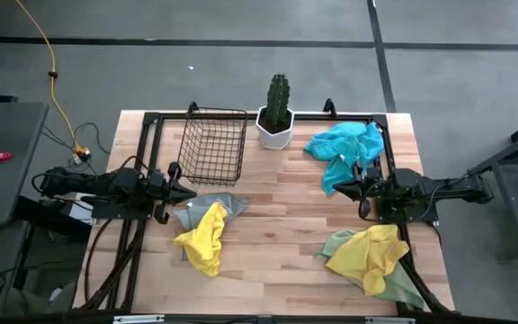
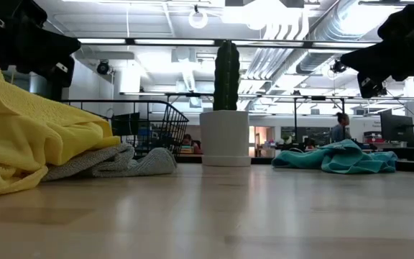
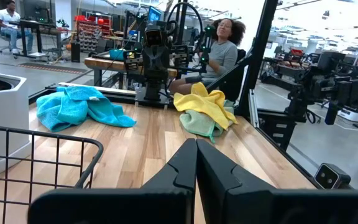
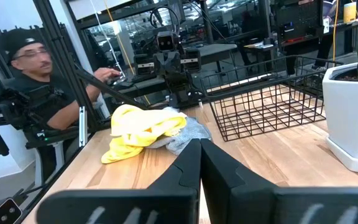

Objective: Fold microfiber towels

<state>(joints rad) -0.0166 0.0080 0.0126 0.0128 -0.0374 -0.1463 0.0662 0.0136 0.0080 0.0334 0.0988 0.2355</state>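
high view, towels: none is folded. a yellow towel (image 1: 203,239) lies crumpled half over a grey towel (image 1: 216,209) at the left of the counter (image 1: 277,234); a turquoise towel (image 1: 344,149) is bunched at the far right; a second yellow towel (image 1: 367,254) sits on a pale green towel (image 1: 401,286) at the near right.
high view, arms: left gripper (image 1: 185,190) hovers just beside the grey towel, right gripper (image 1: 342,186) just beside the turquoise one; both jaws closed, holding nothing.
high view, other things: wire basket (image 1: 212,146) and potted cactus (image 1: 277,112) stand at the far edge.
low view: the left pile looms near, yellow over grey; the turquoise heap lies far right, flat on the counter.
left wrist view: jaws pressed together, empty; across the counter the turquoise heap and the yellow-on-green pile, a person (image 3: 219,53) seated beyond.
right wrist view: jaws pressed together, empty; the yellow-and-grey pile lies beside the basket.
step in hand: judged as the very start, no towel picked.
next move: likely open one pair of jaws, pinch an edge of a single towel and spread it flat on the bare middle.
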